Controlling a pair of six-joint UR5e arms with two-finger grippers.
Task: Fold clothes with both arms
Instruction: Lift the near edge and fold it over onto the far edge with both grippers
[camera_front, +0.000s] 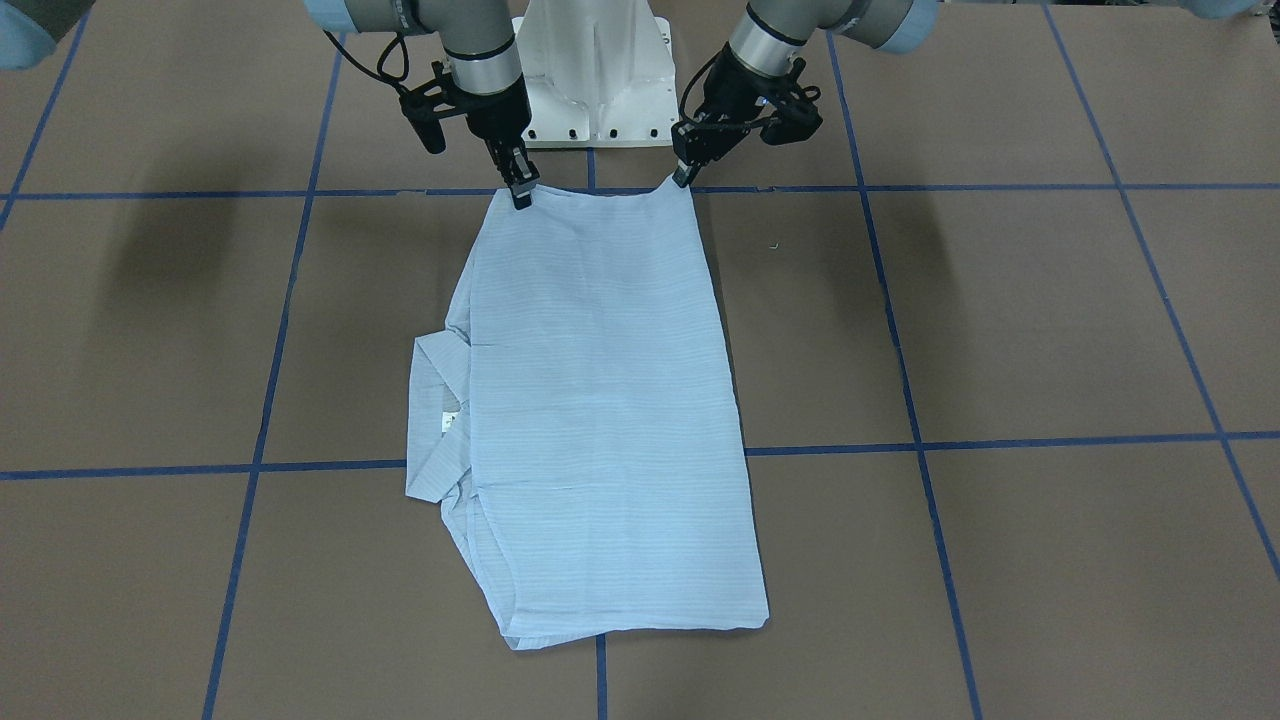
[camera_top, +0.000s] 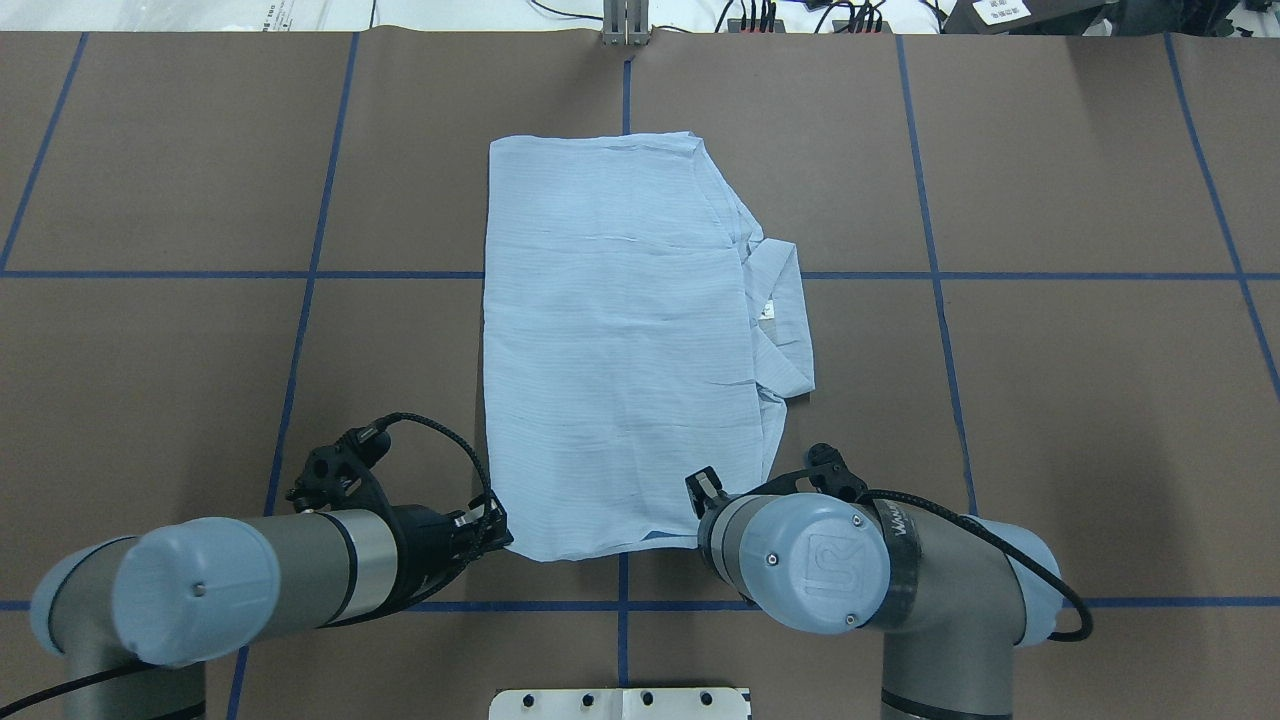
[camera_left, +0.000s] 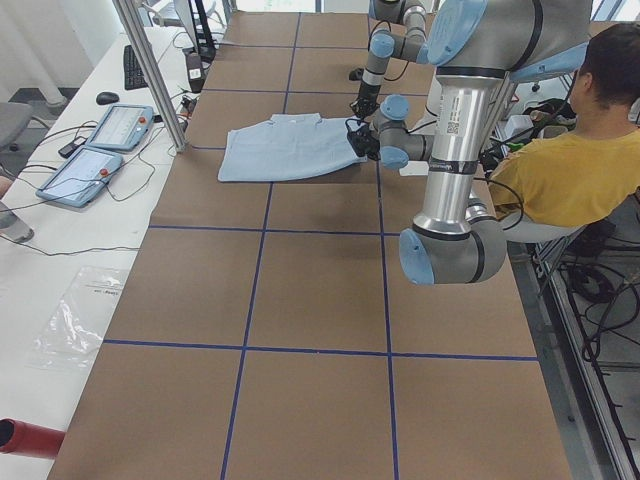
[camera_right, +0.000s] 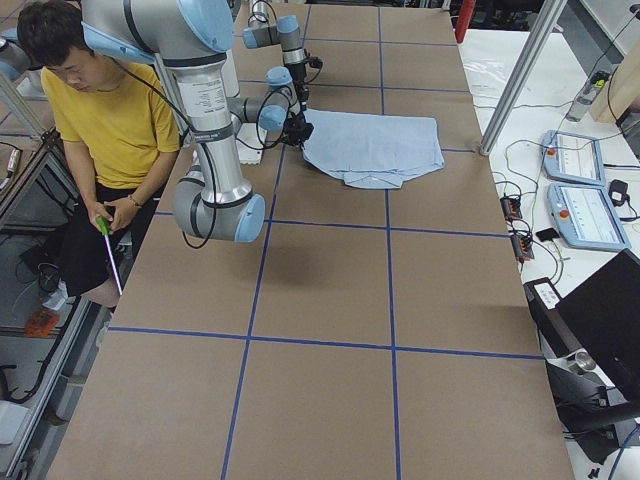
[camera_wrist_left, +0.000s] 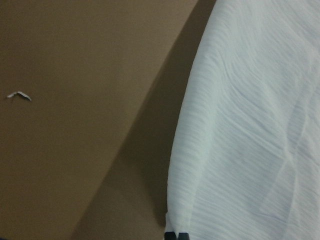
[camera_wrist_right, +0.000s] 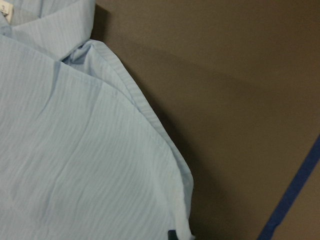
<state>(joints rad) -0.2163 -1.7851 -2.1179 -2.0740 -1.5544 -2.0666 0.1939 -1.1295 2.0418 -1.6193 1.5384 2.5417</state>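
1. Left gripper (camera_front: 684, 178): jaws closed together on the near corner of the shirt (camera_front: 600, 400). In the left wrist view two dark fingertips show at the bottom edge of the picture, with the cloth edge meeting them.
2. Right gripper (camera_front: 521, 196): jaws clamped on the other near corner of the same hem. In the right wrist view its fingertip (camera_wrist_right: 171, 234) sits at the rounded cloth corner.
3. Between the two grippers the near hem runs almost straight, just off the table (camera_front: 1000, 320) at each pinched corner.
4. Beyond the grippers the shirt lies flat as a long folded panel that extends straight away from them and narrows slightly toward the far end.
5. About midway along the panel, on the right gripper's side, the collar (camera_front: 425, 440) juts out sideways past the folded edge. The white neck label (camera_front: 449, 421) shows on its inner face.
6. Outboard of the left gripper and slightly beyond it, a small white scrap (camera_wrist_left: 18, 95) lies on the bare brown surface.
7. Blue tape lines (camera_front: 900, 445) cross under the shirt and run on at both sides.
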